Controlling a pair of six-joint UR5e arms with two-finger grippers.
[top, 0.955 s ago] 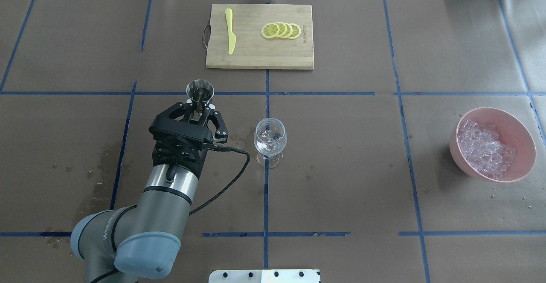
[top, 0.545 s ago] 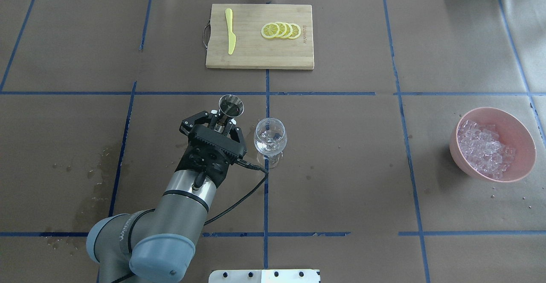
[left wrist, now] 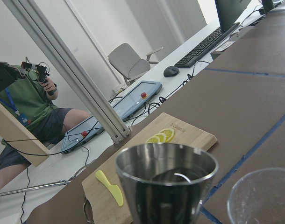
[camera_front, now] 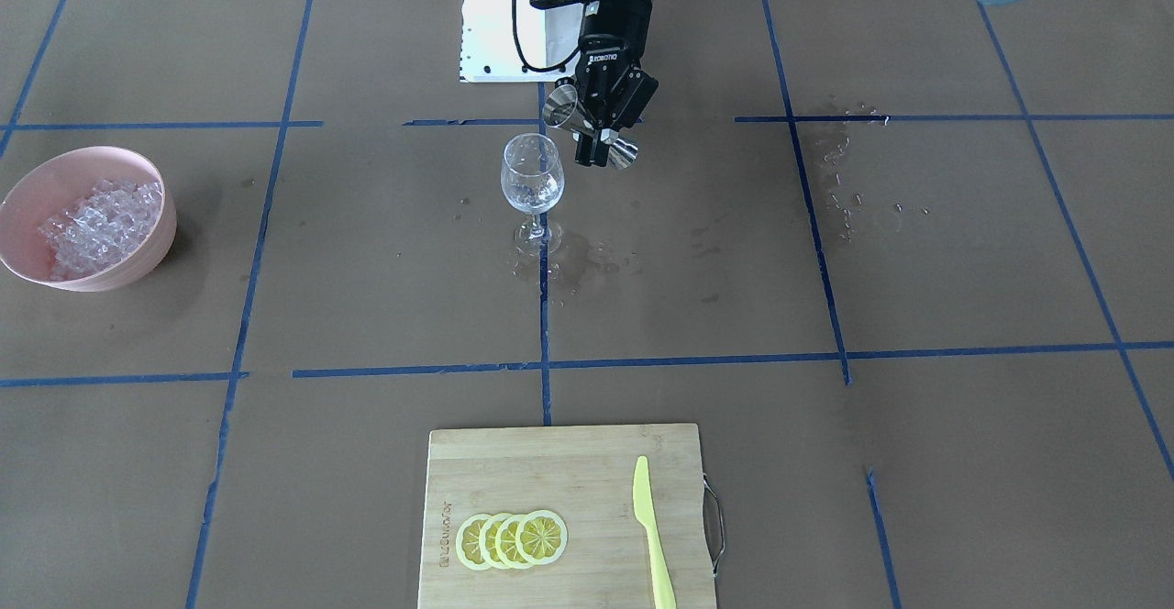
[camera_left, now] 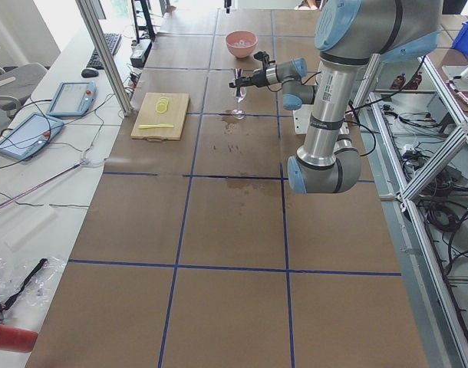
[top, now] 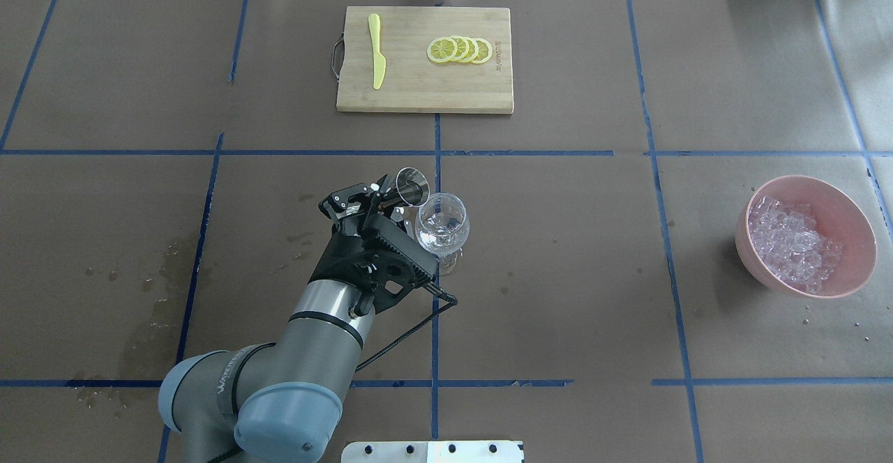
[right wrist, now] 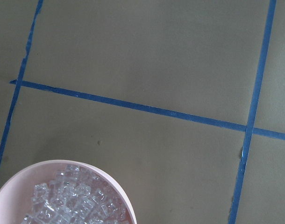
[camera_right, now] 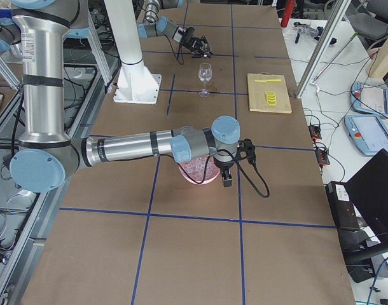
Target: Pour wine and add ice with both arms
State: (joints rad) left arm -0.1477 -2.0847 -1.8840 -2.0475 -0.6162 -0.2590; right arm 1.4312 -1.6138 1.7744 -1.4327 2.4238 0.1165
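Across the table, my left gripper (camera_front: 596,138) clamps the tilted metal cup (camera_front: 561,112) beside the glass (camera_front: 531,178); I should tip slowly, lip over rim. Overhead, ice (top: 792,240) lies in the pink bowl (top: 848,201). Sideways, my right gripper (camera_right: 226,181) hangs by it; wide open and empty.

Left arm (top: 328,323) swings right, elbow following. Left gripper (top: 389,201), clamped on steel jigger (top: 412,185), travels from well left of wine glass (top: 441,229) to just beside it. Wrist rolls: jigger, upright a second ago, now tips right, mouth just beside glass rim on far-left side.
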